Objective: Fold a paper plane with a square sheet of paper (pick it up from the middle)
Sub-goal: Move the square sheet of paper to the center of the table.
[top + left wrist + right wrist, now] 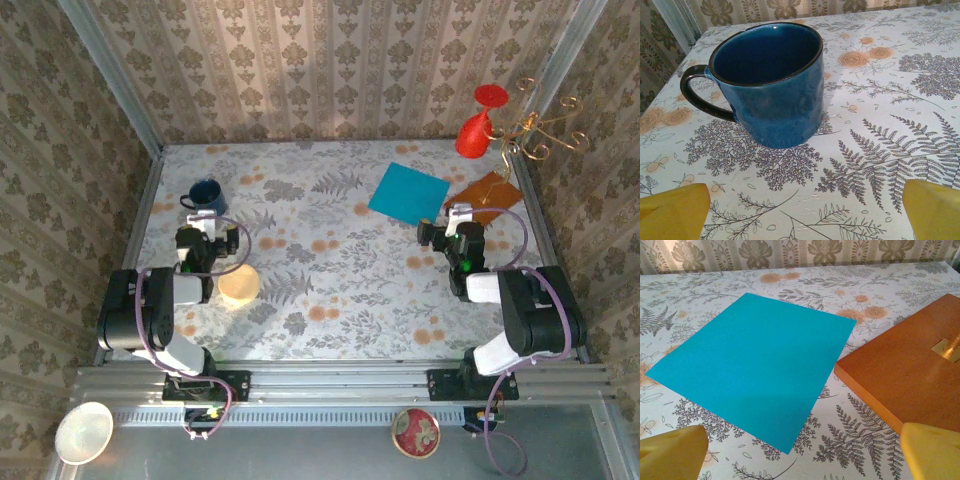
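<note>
The left end effector (207, 225), spread open and empty, sat just short of a blue mug (205, 194) in the overhead view. The right end effector (457, 213), also open and empty, faced the square sheet of paper (408, 192), which lay flat right of the counter's (330, 290) centre. The left wrist view showed the mug upright beyond yellow fingertips (672, 212). The right wrist view showed the sheet close beside an orange-brown wooden base (900, 370).

A lab booth dressed as a home; damask wallpaper (300, 60), floral tablecloth (340, 260), aluminium framing (350, 378).
</note>
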